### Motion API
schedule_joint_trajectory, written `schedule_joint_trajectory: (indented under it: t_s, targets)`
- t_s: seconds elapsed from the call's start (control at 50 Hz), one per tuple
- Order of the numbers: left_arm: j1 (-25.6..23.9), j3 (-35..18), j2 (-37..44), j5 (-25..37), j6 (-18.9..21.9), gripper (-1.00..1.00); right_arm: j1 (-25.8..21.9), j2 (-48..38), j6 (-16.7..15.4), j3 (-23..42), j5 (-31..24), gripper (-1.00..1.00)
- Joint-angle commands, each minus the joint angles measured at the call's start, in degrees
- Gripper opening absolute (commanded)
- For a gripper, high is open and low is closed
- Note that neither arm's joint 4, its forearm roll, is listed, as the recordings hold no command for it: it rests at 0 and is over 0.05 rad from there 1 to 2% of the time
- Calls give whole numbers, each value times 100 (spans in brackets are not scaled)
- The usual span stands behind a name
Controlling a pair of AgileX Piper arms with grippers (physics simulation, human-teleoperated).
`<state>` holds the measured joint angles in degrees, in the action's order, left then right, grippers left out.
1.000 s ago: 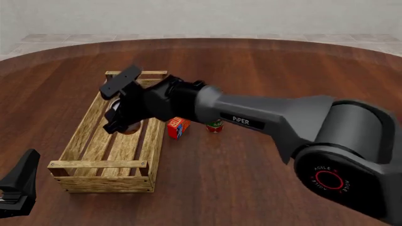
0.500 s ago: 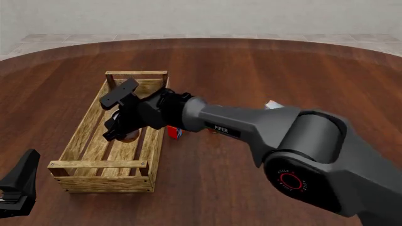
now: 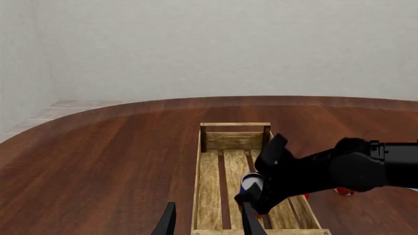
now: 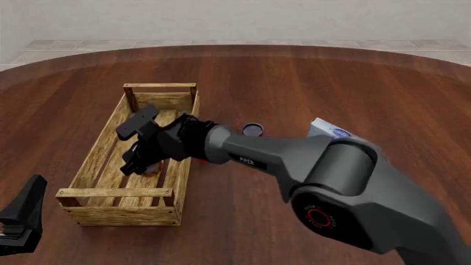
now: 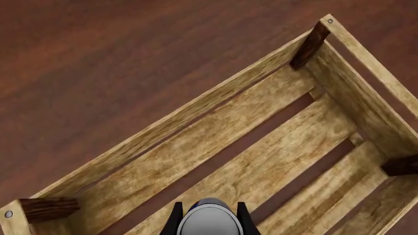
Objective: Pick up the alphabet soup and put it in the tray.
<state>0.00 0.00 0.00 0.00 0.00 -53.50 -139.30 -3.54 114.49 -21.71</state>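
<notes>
The alphabet soup (image 3: pixel 251 183), a small can with a silver top and blue label, is held inside the tray (image 4: pixel 114 192) just above its slat floor. My right gripper (image 4: pixel 137 143) is shut on it, reaching in over the tray's right wall. In the right wrist view the can's silver top (image 5: pixel 210 221) shows between the two fingers (image 5: pixel 175 218), above the tray's light-wood slats (image 5: pixel 196 112). From the front, the gripper hides most of the can. My left gripper (image 4: pixel 19 218) rests open and empty near the table's front left, clear of the tray (image 3: pixel 235 125).
A dark-topped can (image 4: pixel 252 130) stands on the table right of the tray, and a white-blue box (image 4: pixel 328 130) lies further right, partly behind the right arm. A red item (image 3: pixel 344 191) peeks from behind the arm. The right arm spans the table's middle.
The right gripper has come down and toward the tray's near half with the can, now low over the slats. The arm's shift uncovered the dark-topped can and the white-blue box. Left arm unmoved.
</notes>
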Motion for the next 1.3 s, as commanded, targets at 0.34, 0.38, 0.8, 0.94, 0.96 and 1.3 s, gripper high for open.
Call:
schedule_joint_trajectory:
  t_s: [0.34, 0.38, 0.8, 0.94, 0.96, 1.3]
  targets:
    - [0, 0, 0, 0, 0, 100, 2, -347, 156, 347, -155, -100]
    - [0, 0, 0, 0, 0, 100, 3, -372, 154, 360, -168, -100]
    - [0, 0, 0, 0, 0, 100, -1, -361, 146, 411, -248, 100]
    - [0, 0, 0, 0, 0, 100, 0, -288, 133, 349, -227, 100]
    - [0, 0, 0, 0, 0, 100, 4, -272, 129, 340, -222, 100]
    - [0, 0, 0, 0, 0, 100, -33, 107, 82, 26, -75, 100]
